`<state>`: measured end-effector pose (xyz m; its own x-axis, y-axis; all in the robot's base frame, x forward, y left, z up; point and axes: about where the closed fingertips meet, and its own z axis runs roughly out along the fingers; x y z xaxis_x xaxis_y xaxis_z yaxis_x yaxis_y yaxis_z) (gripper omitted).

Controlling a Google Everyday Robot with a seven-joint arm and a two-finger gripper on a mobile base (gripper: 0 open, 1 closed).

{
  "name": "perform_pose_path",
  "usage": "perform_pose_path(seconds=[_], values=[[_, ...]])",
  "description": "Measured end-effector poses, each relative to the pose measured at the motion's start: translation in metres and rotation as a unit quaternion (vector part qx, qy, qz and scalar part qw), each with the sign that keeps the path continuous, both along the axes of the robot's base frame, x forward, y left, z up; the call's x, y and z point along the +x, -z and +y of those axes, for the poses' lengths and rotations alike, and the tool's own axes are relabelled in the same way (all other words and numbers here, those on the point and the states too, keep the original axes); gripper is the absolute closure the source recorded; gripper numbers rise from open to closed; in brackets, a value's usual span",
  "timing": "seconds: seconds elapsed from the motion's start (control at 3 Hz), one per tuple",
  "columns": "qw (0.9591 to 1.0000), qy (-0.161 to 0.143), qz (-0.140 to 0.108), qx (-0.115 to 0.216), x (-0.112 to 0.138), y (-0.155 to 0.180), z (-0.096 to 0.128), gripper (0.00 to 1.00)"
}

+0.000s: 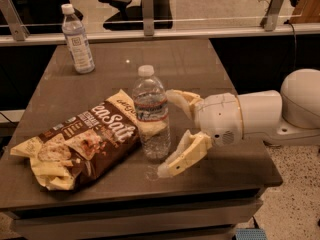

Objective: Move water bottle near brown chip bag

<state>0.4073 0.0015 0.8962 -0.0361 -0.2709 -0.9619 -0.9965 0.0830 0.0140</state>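
The water bottle [151, 115], clear and ridged with a white cap and a dark label band, leans to the left on the table right beside the brown chip bag [82, 139], touching its right edge. The bag lies flat with white "Sea Salt" lettering. My gripper [167, 134] is open just right of the bottle. One cream finger [182, 101] reaches behind the bottle, the other [184, 155] lies in front and to the right, clear of it. The white arm comes in from the right.
A slimmer bottle [77, 39] with a white-and-blue label stands at the table's far left. The brown table [235, 164] ends close in front and at the right. A glass rail [200, 29] runs behind it.
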Motion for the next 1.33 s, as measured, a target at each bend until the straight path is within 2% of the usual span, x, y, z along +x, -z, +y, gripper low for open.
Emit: perform_pose_path(seconds=[1.33], values=[[0.9996,0.014,0.016,-0.021,-0.009,0.016,-0.023,0.00]])
